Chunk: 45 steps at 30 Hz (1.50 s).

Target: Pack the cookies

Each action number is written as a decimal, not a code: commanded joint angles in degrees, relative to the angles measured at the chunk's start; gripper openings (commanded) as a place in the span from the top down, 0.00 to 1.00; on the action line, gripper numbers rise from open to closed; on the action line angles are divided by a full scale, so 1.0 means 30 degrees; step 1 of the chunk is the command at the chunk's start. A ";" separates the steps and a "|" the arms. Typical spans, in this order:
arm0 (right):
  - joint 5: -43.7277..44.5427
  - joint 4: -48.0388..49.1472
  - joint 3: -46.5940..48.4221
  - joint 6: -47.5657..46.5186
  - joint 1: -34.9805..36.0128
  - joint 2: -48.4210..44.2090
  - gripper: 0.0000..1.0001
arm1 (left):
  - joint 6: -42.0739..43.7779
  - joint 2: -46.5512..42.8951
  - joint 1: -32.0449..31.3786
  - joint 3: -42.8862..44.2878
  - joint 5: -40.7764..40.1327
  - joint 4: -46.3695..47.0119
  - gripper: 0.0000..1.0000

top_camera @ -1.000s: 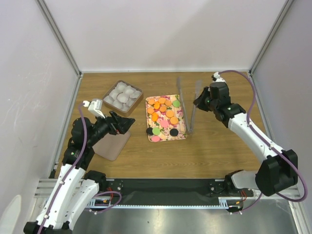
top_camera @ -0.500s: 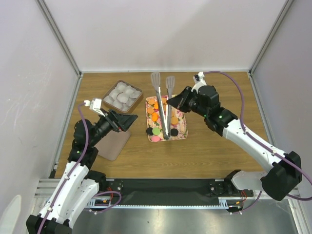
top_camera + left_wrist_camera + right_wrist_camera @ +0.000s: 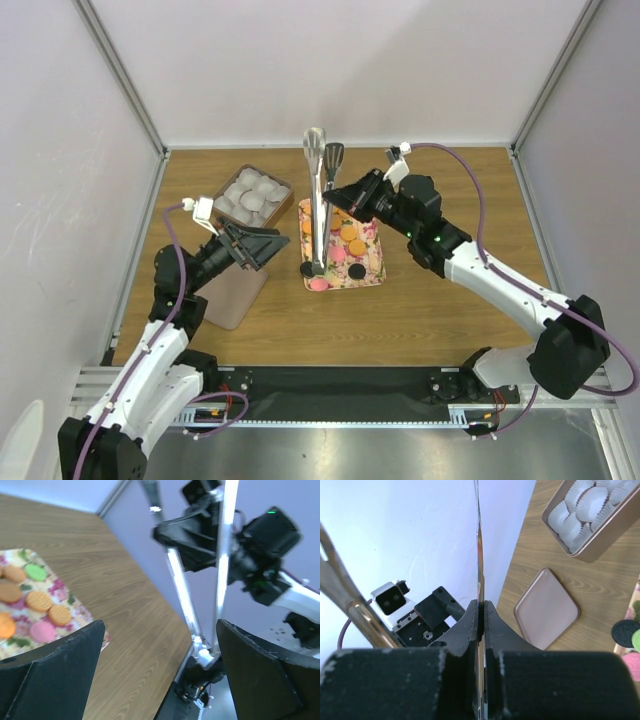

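Cookies [image 3: 350,233]: small flat discs in orange, pink, green and black, all lying on the floral tray [image 3: 373,265] at mid-table. None is off the tray and none is in a gripper.

Across the tray's left half: a pair of metal tongs [image 3: 318,210]. From above, their joined end sits over the tray's near-left corner and the two spoon heads spread past its far edge. They hide a strip of cookies there. They are held well above the tray.

Right gripper [image 3: 350,197]: over the tray's far edge, clamped on one blade of the tongs. The right wrist view shows the fingers [image 3: 470,625] pressed flat to the thin blade.

Left gripper [image 3: 262,243]: just left of the tray, jaws spread wide, holding nothing. Its wrist view looks across the tray's corner toward the tongs [image 3: 222,570].

Left of the tray, far side: a tin [image 3: 282,203] filled with white paper cups [image 3: 250,197]. Left of the tray, near side: a flat pink plate [image 3: 235,300], partly under the left arm.

Change over the last second: the tongs stood along the tray's right edge with the right gripper beyond its far-right corner, and both have swung left over the tray. The left gripper has shifted slightly towards the tray. Cookies, tin and plate have not moved.
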 commanded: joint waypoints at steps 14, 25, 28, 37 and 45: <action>-0.0507 0.6124 0.0638 0.2817 0.1337 0.2830 1.00 | -0.2548 0.1842 0.0039 0.1308 0.3262 0.5138 0.00; -0.0038 0.9228 0.0698 0.3081 0.2304 0.3946 1.00 | -0.2782 0.3043 -0.0166 0.2161 0.3878 0.4845 0.00; 0.0138 0.9494 0.0727 0.3022 0.2392 0.4034 1.00 | -0.2695 0.3073 -0.0166 0.2190 0.3820 0.4553 0.00; 0.0753 1.2654 -0.0034 0.2993 0.2920 0.4911 1.00 | -0.4625 0.3599 -0.0400 0.1956 0.3848 0.6336 0.01; 0.1396 1.5906 -0.0677 0.3285 0.3300 0.5791 1.00 | -0.5359 0.3542 -0.0459 0.1897 0.3937 0.6984 0.05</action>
